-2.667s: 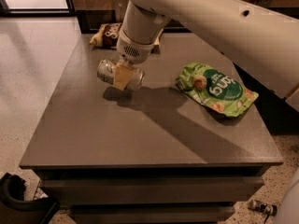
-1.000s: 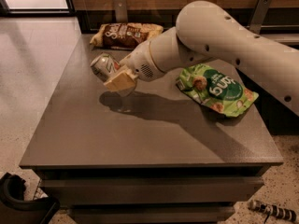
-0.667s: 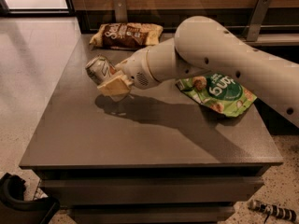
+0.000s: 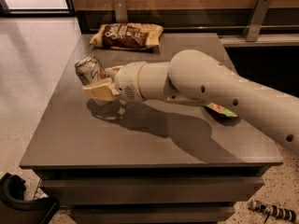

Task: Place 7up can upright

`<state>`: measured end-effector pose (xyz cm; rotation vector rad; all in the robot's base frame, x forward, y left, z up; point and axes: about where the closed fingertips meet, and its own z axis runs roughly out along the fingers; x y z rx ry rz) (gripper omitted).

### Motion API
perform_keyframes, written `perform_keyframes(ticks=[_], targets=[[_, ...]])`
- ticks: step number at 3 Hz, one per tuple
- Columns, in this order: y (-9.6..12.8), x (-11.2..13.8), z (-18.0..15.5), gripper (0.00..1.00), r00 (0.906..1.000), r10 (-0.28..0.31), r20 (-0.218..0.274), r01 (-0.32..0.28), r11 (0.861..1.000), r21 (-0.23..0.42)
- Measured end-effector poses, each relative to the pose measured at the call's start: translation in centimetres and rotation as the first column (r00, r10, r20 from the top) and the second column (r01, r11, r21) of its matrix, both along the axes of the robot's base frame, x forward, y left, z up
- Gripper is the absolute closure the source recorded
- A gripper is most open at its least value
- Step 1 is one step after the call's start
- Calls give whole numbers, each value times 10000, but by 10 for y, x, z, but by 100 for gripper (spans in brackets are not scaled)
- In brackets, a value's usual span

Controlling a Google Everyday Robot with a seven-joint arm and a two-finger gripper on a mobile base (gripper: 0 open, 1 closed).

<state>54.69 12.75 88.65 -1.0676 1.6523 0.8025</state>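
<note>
Tool (image 4: 97, 81) hangs over the 9 o'clock side of the bench (image 4: 140, 146) and pinches the 7up can (image 4: 88, 68) by its lower body, clear of the surface. The can's long axis is tilted, top toward 11 o'clock, so I judge it must turn to 12 before lowering. A "7" is readable on it; the writing on the brown snack bag (image 4: 127, 35) is not.

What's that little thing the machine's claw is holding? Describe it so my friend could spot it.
On the grey table, look toward its left side, where the white arm's gripper ends. Clamped there, tilted above the tabletop, is the 7up can: silvery metal, unlike the brown snack bag behind.
</note>
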Motion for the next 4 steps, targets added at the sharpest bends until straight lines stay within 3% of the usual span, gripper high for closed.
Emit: perform_keyframes(ticks=[2, 4], targets=[[-1, 1, -2, 100, 9998, -84, -156, 87, 9997, 218], [-8, -4, 2, 100, 9999, 120, 2, -118, 9838, 1791]])
